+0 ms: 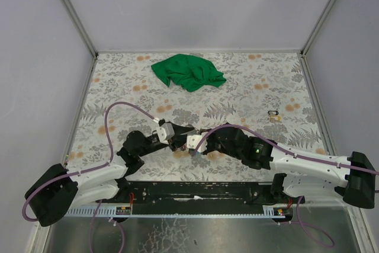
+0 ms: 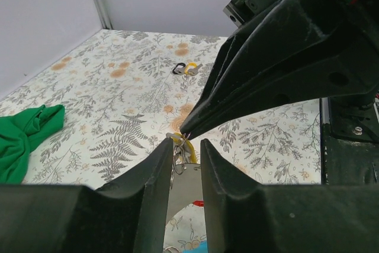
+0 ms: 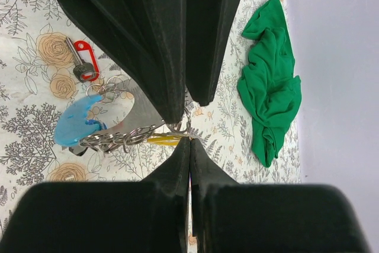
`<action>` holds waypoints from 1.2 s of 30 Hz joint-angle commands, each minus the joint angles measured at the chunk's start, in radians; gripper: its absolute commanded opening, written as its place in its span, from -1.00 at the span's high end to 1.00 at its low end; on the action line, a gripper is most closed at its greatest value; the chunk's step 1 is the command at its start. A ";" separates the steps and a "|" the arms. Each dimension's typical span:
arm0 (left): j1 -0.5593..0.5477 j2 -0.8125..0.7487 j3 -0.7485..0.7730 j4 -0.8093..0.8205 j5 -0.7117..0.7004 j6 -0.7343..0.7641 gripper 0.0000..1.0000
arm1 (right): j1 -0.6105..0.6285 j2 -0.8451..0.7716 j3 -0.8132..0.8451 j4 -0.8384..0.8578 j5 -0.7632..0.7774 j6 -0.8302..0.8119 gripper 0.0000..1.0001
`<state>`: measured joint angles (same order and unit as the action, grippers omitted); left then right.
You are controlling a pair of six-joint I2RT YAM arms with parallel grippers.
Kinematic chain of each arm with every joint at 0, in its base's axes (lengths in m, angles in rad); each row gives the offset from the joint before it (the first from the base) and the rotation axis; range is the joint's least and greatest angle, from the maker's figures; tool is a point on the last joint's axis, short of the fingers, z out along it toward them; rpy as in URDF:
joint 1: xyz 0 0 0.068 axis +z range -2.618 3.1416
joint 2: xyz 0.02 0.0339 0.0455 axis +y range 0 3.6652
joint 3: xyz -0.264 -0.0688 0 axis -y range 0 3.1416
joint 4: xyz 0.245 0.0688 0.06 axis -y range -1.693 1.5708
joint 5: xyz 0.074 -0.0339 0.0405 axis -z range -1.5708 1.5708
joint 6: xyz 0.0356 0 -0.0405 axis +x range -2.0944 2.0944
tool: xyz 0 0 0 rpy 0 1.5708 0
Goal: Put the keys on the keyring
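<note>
Grey keyring [image 3: 121,136] sat where the arms met. Right gripper [image 3: 189,146] jaws closed, seemingly pinching its chain; left gripper [image 2: 185,157] jaws slightly apart, straddling it. Red-tag key [image 3: 83,63] hung alongside.

top external: fixed high above and behind the 2 arm bases, looks down and forward over the whole table [image 1: 254,87], green cloth [image 1: 188,71] at the far end. left wrist: very low and close, sits behind the left gripper [image 2: 186,145], faces across the table toward a wall corner. right wrist: close, looks nearly straight down past the right gripper [image 3: 189,141], cloth at its right edge. all 3 share the cloth and the spot where both grippers meet. small dark-and-yellow item [image 1: 274,114] shows in top and left wrist only.
</note>
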<state>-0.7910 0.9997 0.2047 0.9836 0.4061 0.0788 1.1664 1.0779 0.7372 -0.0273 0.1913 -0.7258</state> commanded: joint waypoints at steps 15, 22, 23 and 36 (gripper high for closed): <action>0.005 0.064 0.094 -0.133 0.027 0.064 0.55 | 0.009 -0.031 0.048 0.023 -0.030 -0.041 1.00; 0.010 0.066 0.093 -0.144 0.013 0.052 0.55 | 0.010 -0.034 0.047 0.024 -0.030 -0.042 1.00; 0.010 0.068 0.093 -0.145 0.015 0.050 0.55 | 0.010 -0.035 0.047 0.024 -0.030 -0.042 1.00; 0.020 0.073 0.093 -0.131 0.027 0.025 0.88 | 0.010 -0.027 0.046 0.027 -0.025 -0.047 1.00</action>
<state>-0.7776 1.0790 0.2714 0.8249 0.4297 0.1116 1.1660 1.0752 0.7372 -0.0441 0.1654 -0.7528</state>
